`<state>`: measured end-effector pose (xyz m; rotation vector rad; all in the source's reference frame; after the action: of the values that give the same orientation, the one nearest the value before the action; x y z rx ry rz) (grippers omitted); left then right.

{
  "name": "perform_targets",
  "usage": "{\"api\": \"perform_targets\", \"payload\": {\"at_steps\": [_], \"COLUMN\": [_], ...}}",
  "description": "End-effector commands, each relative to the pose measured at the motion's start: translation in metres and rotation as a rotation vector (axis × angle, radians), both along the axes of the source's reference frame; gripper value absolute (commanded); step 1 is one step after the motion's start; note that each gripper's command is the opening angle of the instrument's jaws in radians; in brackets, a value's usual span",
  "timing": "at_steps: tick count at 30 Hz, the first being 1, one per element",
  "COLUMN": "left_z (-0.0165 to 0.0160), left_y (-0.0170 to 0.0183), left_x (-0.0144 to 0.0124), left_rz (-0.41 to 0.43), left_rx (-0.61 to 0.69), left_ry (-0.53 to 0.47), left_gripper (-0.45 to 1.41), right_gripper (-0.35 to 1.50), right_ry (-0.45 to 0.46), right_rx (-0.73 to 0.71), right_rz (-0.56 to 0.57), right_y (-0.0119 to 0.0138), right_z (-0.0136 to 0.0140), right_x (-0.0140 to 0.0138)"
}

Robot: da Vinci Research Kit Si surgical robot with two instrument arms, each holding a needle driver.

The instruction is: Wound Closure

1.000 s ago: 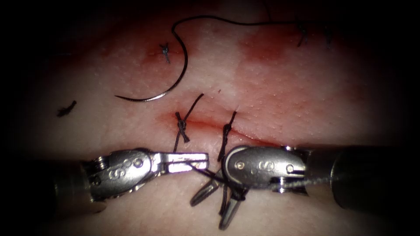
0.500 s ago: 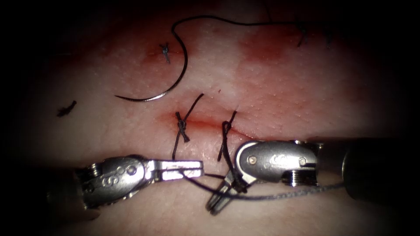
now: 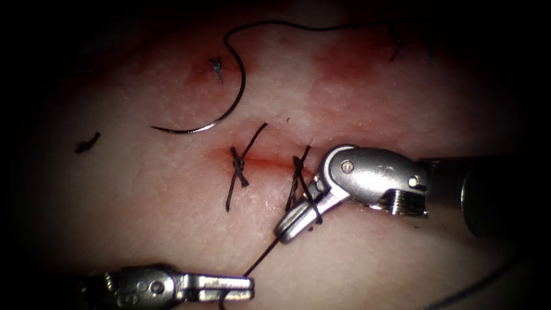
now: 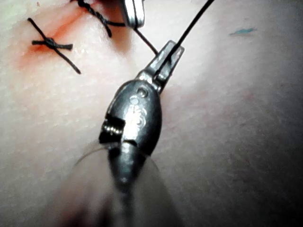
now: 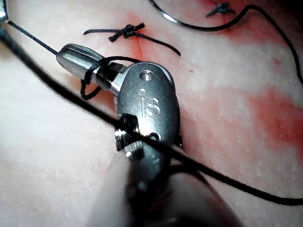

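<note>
Left tool at bottom left clamped on thread, right tool closed with thread looped round it, curved needle lying free on tissue upper left

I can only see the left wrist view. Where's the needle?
Observer: The needle lies free on the tissue, above and left of the cut; no tool holds it.
Operator: My left tool pinches thread. What's the right tool doing?
Observer: The right tool is shut on the same thread, with a loop wound round its jaws.
Operator: Any loose bits around?
Observer: A cut end lies far left of the cut.
</note>
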<state>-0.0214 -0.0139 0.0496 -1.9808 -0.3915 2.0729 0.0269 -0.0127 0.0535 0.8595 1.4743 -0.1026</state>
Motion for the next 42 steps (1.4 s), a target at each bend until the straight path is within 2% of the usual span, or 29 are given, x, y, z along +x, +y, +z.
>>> {"api": "perform_targets", "payload": {"at_steps": [1, 8, 14, 20, 30, 42], "left_z": [-0.0002, -0.0056, -0.0072, -0.0064, -0.0045, -0.0017], "left_y": [-0.0012, -0.0060, -0.0071, -0.0070, -0.0088, -0.0114], "left_x": [-0.0006, -0.0003, 0.0005, 0.0017, 0.0009, 0.0009], "left_rz": [0.003, 0.040, 0.049, 0.052, 0.049, 0.055], "left_rx": [0.001, -0.003, -0.002, -0.006, 0.023, 0.050], "left_ry": [0.002, 0.011, 0.006, 0.006, 0.028, 0.045], "left_gripper": [-0.45, -0.45, -0.45, -0.45, -0.45, -0.45], "right_gripper": [-0.35, -0.35, -0.35, -0.35, -0.35, -0.35], "right_ry": [-0.008, -0.028, -0.019, -0.064, -0.130, -0.248], "right_rx": [0.000, 0.002, -0.036, -0.089, -0.128, -0.150], "right_rz": [0.012, 0.043, 0.059, 0.053, 0.092, 0.259], "right_y": [0.0004, 0.0025, 0.0040, 0.0056, 0.0071, 0.0104], "right_z": [0.0010, 0.0023, 0.0032, 0.0047, 0.0073, 0.0088], "right_x": [0.0005, -0.0005, -0.0012, -0.0021, -0.0034, -0.0047]}}
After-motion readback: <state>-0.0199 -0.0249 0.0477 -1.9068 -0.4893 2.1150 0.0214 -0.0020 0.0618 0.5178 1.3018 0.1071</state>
